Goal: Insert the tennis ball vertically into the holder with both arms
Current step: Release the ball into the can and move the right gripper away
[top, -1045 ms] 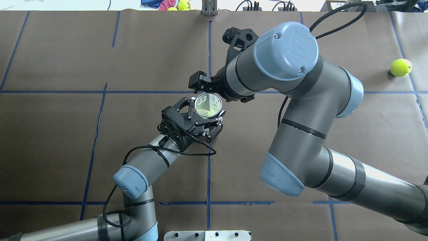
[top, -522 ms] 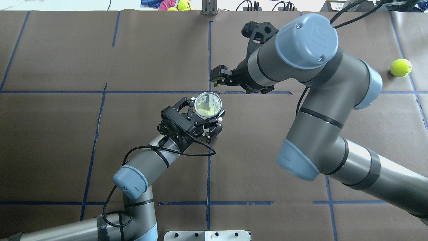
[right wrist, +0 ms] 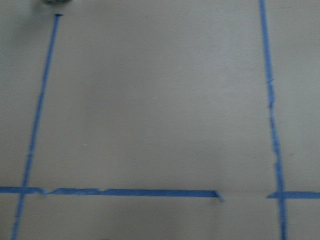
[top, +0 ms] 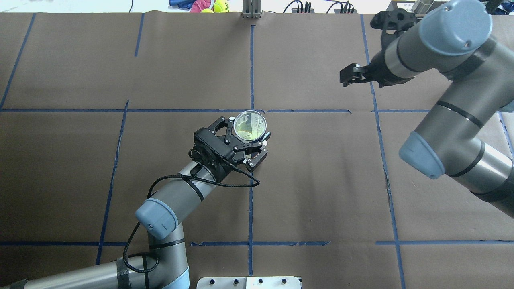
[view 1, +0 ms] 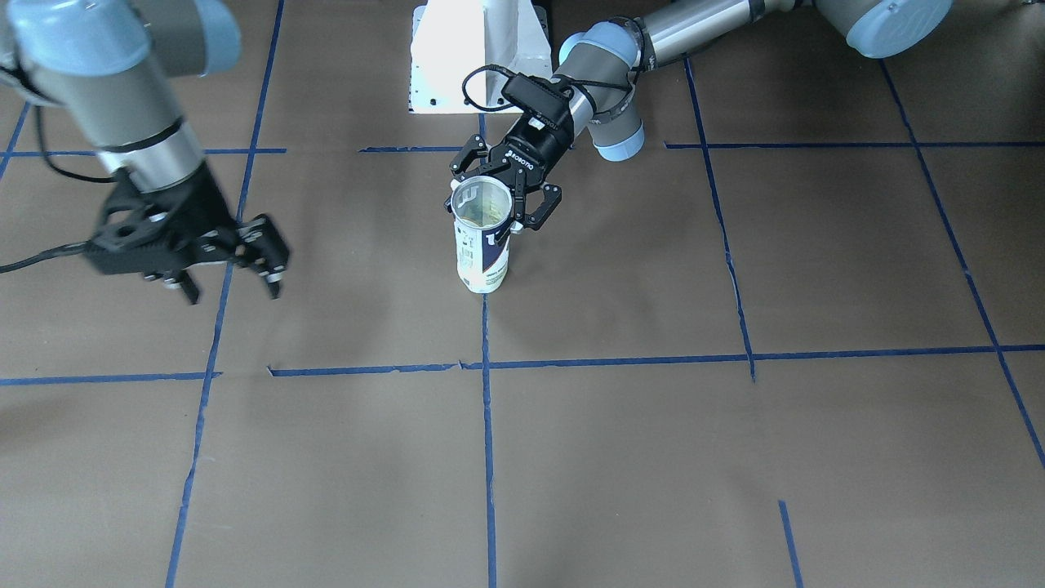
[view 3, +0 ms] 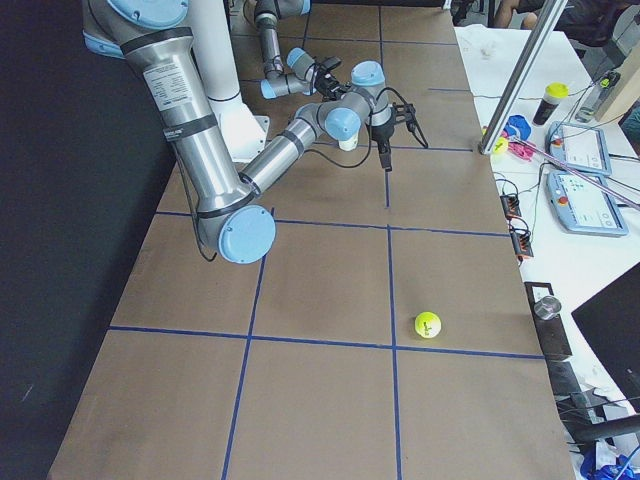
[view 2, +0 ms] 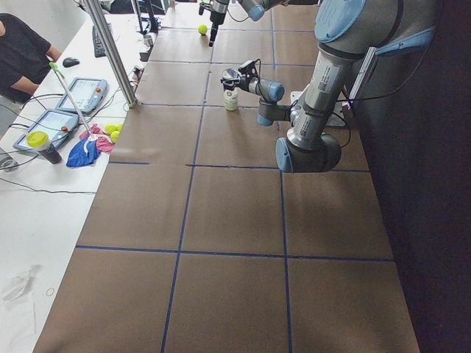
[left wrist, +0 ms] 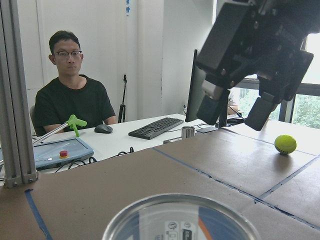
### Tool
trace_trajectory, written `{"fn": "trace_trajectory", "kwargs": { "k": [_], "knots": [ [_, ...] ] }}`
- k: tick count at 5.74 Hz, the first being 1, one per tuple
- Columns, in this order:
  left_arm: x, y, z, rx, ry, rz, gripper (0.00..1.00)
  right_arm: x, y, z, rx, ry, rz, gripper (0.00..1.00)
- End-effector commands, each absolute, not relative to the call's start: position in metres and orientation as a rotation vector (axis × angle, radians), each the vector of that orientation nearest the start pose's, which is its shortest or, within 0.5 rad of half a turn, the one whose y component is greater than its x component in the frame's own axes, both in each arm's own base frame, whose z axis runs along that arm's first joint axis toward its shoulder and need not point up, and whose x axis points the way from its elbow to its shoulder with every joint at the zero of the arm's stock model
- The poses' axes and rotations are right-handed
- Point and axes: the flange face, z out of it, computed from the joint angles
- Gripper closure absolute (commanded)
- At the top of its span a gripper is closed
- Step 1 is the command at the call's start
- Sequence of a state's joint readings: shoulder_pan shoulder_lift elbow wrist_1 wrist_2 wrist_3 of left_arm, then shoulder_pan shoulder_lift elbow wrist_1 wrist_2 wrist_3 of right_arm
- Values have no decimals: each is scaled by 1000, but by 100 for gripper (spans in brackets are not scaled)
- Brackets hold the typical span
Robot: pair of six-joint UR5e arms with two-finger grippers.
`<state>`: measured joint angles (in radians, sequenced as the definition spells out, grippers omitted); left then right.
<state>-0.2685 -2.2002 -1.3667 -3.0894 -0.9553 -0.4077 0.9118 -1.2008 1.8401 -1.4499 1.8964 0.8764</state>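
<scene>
Front-facing view: small white lettering on the black body of the left gripper [view 1: 492,211] reads "ROBOTIQ". The holder [view 1: 483,255] label carries white lettering on its navy panel. The fine print on the white panel beside it is too small to read, as are the tiny symbols on the label in the left wrist view.

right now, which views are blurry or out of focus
Right wrist view: soft throughout, the blue tape lines smeared. Front-facing view: the black two-finger right gripper slightly blurred, the rest sharp. Left wrist view: the clear plastic tennis-ball can at the bottom edge out of focus, background sharp.
</scene>
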Motion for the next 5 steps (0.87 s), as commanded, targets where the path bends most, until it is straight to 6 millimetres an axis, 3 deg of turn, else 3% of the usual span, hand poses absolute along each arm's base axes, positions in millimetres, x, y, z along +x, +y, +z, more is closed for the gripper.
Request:
{"fn": "trace_trajectory", "kwargs": {
  "k": [1, 2, 3, 4, 5],
  "knots": [
    [573, -356, 223, 1499, 1120, 15, 15, -224, -597, 460, 381, -626, 42, 1],
    [573, -355, 223, 1498, 1121, 16, 15, -192, -623, 529, 450, -583, -40, 2],
    [573, -356, 224, 1499, 1117, 16, 15, -140, -645, 596, 454, -505, -87, 2],
    [573, -356, 225, 1499, 1116, 17, 15, -115, -647, 631, 432, -444, -87, 2],
    [573, -356, 224, 1499, 1117, 16, 15, -110, -648, 642, 427, -400, -70, 1]
  ]
}}
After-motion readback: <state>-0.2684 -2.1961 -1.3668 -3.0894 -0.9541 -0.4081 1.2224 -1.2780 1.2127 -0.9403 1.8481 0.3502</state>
